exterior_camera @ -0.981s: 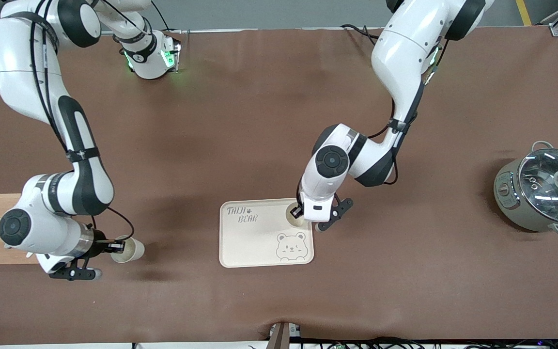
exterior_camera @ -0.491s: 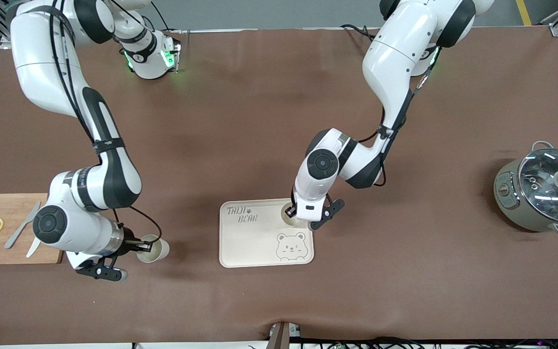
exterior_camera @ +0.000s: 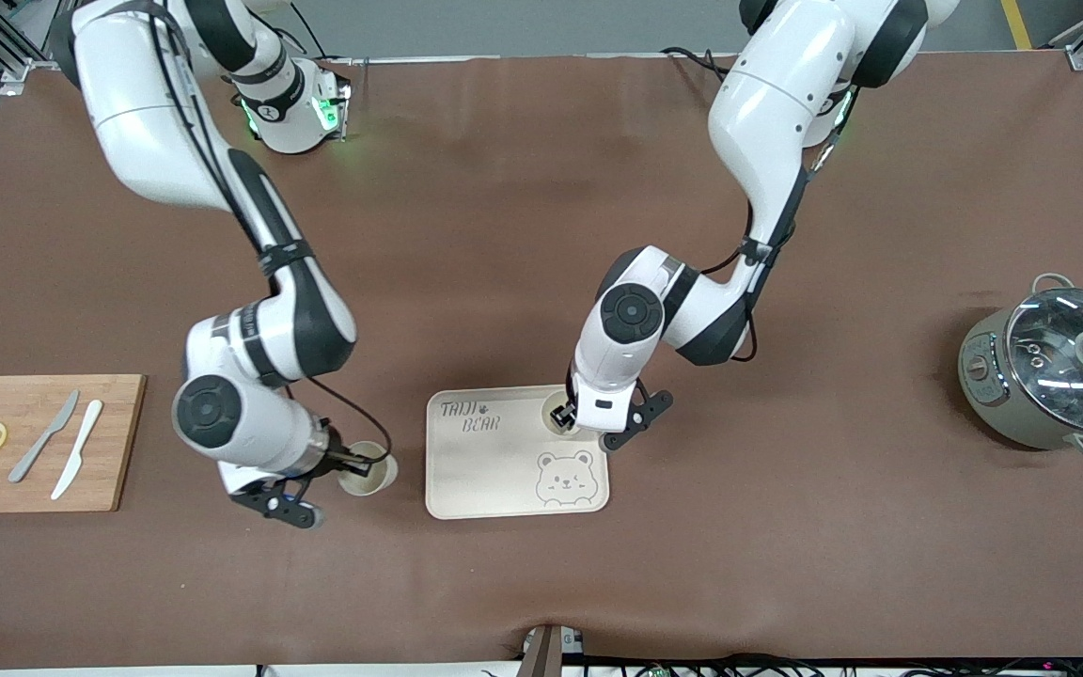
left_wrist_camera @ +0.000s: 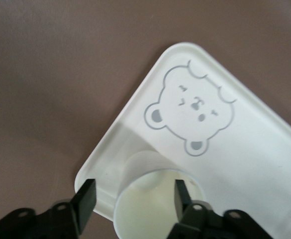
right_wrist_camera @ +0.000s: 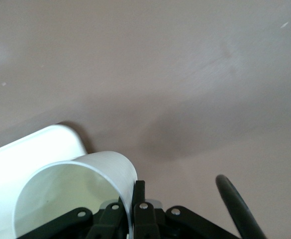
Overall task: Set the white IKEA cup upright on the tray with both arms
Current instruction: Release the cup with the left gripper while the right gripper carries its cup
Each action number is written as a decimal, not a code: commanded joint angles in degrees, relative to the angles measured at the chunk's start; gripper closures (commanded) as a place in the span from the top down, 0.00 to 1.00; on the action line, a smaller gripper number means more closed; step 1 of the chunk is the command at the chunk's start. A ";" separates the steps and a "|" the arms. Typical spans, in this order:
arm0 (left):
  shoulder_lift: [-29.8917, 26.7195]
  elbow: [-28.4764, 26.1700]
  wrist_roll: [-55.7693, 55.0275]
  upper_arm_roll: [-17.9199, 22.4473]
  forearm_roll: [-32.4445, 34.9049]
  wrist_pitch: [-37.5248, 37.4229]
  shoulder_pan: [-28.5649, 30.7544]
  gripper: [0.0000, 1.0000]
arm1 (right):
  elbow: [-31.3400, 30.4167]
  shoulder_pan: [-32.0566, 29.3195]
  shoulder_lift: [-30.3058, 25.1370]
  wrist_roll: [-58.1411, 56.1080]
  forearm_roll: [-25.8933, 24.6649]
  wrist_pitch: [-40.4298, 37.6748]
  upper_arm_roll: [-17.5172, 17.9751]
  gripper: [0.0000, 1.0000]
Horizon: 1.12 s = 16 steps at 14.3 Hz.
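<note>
The left arm's small black gripper (left_wrist_camera: 135,201) stands spread astride the rim of an upright white plastic cup (left_wrist_camera: 157,201) in a corner of the cream-white rectangular bear-printed tray (exterior_camera: 494,470), partly hidden in the front view; the right arm's black gripper (exterior_camera: 351,461) pinches a second white cup (exterior_camera: 368,473) by its rim, over the brown desk beside the tray's edge toward the right arm's end.

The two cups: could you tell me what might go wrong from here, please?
1. The left gripper is open, one finger inside the cup on the tray, and could tip it when lifting.
2. The right gripper pinches only its cup's rim, so the cup could slip or bump the tray edge.
</note>
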 commanded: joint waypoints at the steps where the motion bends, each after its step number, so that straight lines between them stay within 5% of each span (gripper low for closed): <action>1: -4.25 -1.01 -0.86 0.28 0.94 -1.54 0.98 1.00 | 0.30 2.28 -0.51 4.99 -0.21 -0.17 -0.77 0.00; 10: -15.50 -2.85 15.37 0.20 1.55 -17.26 10.82 1.00 | -1.62 6.42 0.81 11.14 -0.57 5.09 -0.95 0.00; 16: -24.11 -10.05 29.53 0.20 1.64 -20.52 17.14 1.00 | -3.38 7.30 2.48 12.56 -0.92 8.70 -1.21 0.00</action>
